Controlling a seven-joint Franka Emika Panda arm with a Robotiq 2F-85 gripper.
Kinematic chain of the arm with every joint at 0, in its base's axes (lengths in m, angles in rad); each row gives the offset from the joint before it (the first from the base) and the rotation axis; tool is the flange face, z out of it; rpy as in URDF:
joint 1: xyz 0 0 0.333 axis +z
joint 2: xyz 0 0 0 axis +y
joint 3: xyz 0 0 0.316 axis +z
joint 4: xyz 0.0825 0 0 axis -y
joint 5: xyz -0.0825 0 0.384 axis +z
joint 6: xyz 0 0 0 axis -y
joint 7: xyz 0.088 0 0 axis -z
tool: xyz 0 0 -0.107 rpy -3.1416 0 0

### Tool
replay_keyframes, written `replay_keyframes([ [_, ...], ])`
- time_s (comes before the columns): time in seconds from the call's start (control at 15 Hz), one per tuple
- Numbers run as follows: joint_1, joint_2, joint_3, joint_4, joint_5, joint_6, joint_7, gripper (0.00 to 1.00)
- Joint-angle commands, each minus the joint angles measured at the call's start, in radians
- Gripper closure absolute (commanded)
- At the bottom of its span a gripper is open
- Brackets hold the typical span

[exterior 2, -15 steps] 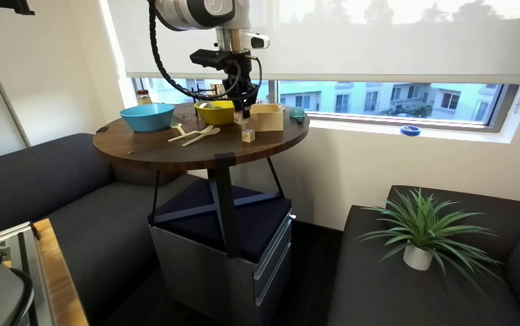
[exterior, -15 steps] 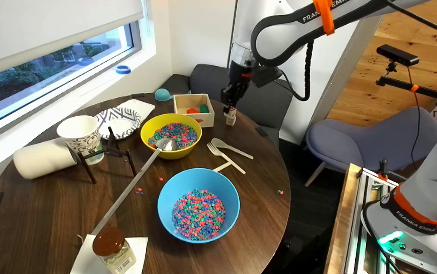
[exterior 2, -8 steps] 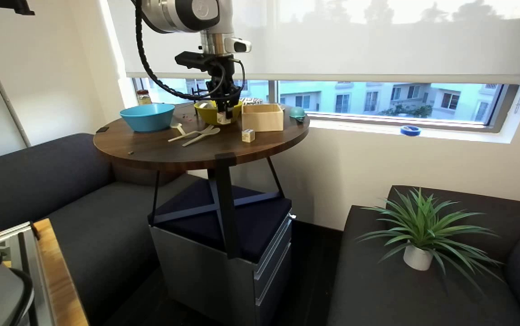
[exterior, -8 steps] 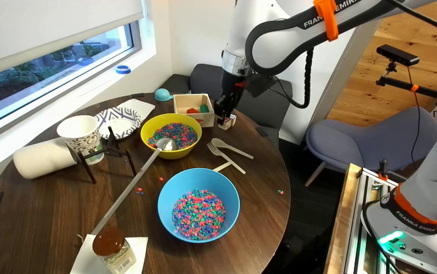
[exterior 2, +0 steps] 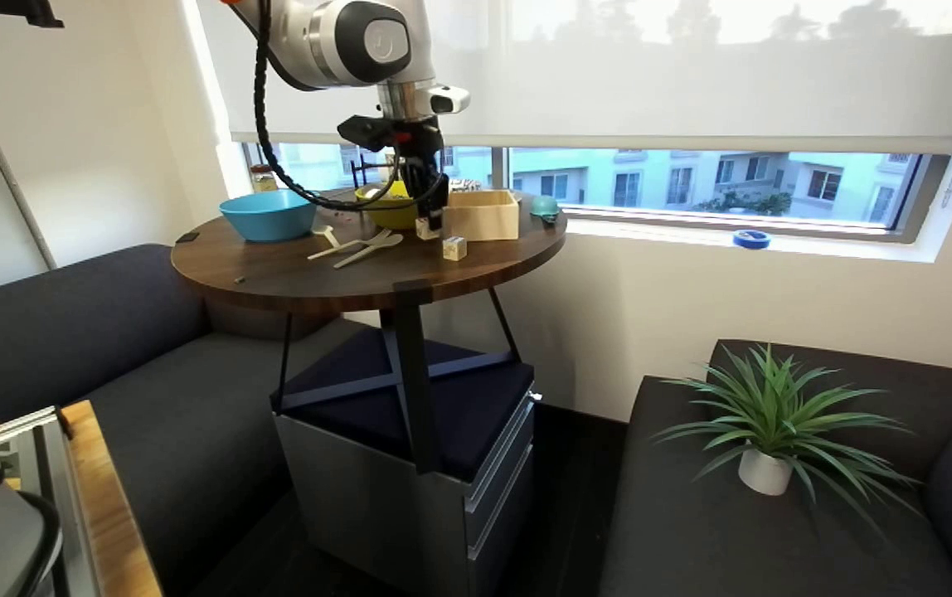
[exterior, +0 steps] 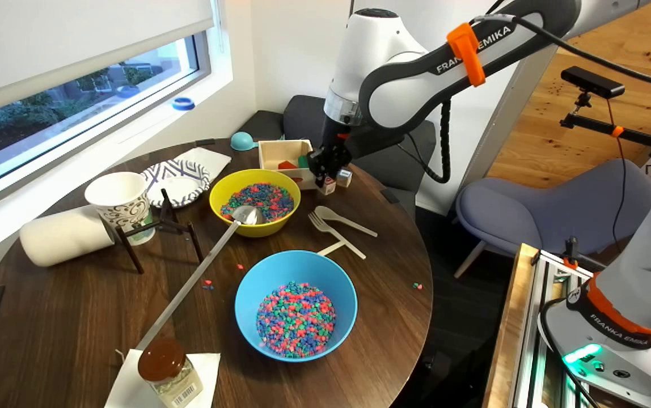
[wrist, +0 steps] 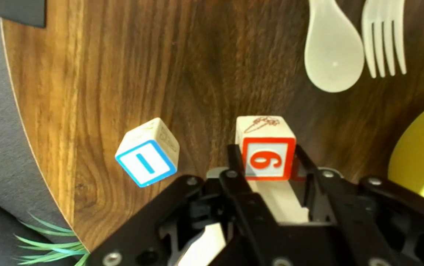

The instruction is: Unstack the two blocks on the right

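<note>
Pincer (wrist: pixel 267 153), one, yours: fingers parted only by the width of the red-bordered block (wrist: pixel 266 146), which you hold between the tips, its red numeral facing up; whether its underside meets the table (wrist: pixel 204 66), you cannot tell.
Blue-bordered block (wrist: pixel 147 153), one: resting on the table, just beside the red-bordered block with a gap between, to one side of your pincer.
Wooden tray (exterior 2: pixel 484 220), one, holding coloured pieces (exterior: pixel 287 165): also just beside the red-bordered block.
Pale spoon (wrist: pixel 334 55) and pale fork (wrist: pixel 383 40): near that block, spoon the closer.
Yellow bowl (wrist: pixel 419 147), one, ladle (exterior: pixel 248 215) resting in it: near the same block.
Blue bowl (exterior 2: pixel 269 220), one: well apart from that block.
</note>
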Motion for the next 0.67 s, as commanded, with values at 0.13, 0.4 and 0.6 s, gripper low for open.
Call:
replay_keyframes([
  [0.13,0.046,0.046,-0.021,0.026,-0.009,0.025,0.144,0.91],
  [0.4,0.070,0.048,-0.029,0.029,-0.033,0.030,0.185,0.40],
  [0.6,0.078,0.005,-0.017,0.017,-0.025,0.004,0.165,0.17],
])
